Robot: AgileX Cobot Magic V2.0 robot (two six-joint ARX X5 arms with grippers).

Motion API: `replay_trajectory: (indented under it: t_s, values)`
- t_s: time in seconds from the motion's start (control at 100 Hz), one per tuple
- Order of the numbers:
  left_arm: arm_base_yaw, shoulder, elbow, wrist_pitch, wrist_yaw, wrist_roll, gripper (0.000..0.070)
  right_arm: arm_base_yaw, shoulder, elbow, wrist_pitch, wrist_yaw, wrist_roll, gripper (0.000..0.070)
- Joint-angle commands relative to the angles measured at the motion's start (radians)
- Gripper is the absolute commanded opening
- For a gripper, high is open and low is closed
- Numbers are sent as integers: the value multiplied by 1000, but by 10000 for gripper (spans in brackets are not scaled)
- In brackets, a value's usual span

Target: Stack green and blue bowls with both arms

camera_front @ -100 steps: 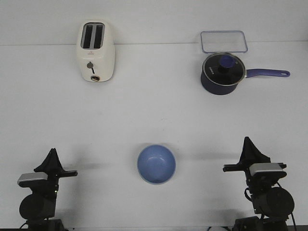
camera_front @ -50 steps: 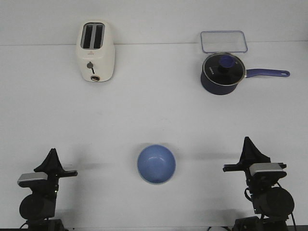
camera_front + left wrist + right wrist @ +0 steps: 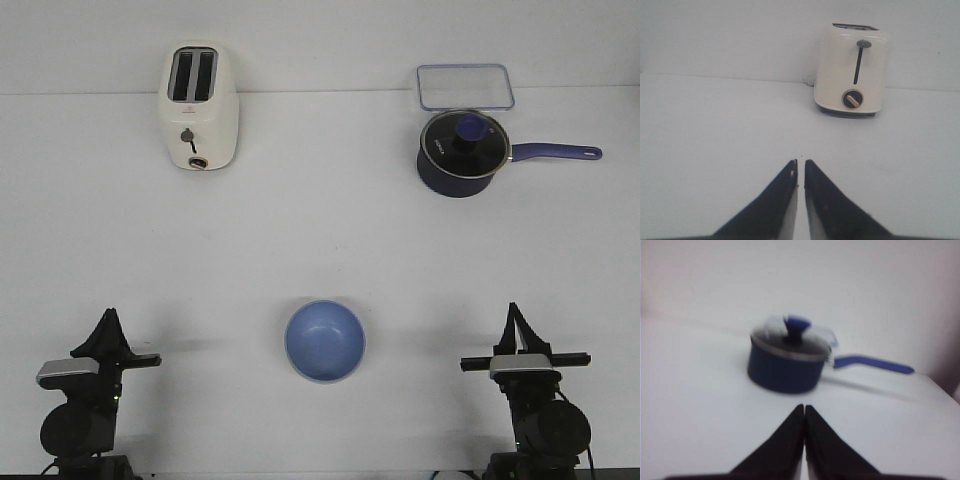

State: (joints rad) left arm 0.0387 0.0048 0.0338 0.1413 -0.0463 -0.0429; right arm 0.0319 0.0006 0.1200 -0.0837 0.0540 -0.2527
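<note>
The periwinkle blue bowl (image 3: 325,341) sits upright on the white table near the front, midway between my arms. No green bowl shows in any view. My left gripper (image 3: 108,318) is at the front left, well left of the bowl, and its jaws are together and empty in the left wrist view (image 3: 800,162). My right gripper (image 3: 514,312) is at the front right, well right of the bowl, and it is shut and empty in the right wrist view (image 3: 805,407). Neither wrist view shows the bowl.
A cream toaster (image 3: 199,107) stands at the back left and also shows in the left wrist view (image 3: 852,70). A dark blue lidded saucepan (image 3: 463,153) with a long handle stands at the back right, with a clear lid (image 3: 465,86) behind it. The saucepan shows blurred in the right wrist view (image 3: 787,360).
My right arm has turned and shifted slightly, so its gripper now points straight forward. The left arm and the blue bowl have not moved.
</note>
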Motion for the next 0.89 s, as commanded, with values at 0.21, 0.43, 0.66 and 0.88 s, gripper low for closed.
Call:
replay_trajectory:
  t_s: [0.21, 0.43, 0.66, 0.88]
  values:
    - [0, -2, -19, 13, 4, -2, 15, -10, 1, -107, 58, -1, -65, 0]
    - [0, -1, -19, 16, 4, -2, 15, -10, 1, -107, 63, 1, -49, 0]
    - [0, -2, -19, 17, 4, -2, 15, -10, 1, -107, 62, -1, -49, 0]
    - [0, -2, -19, 17, 4, -2, 15, -10, 1, -107, 62, -1, -49, 0]
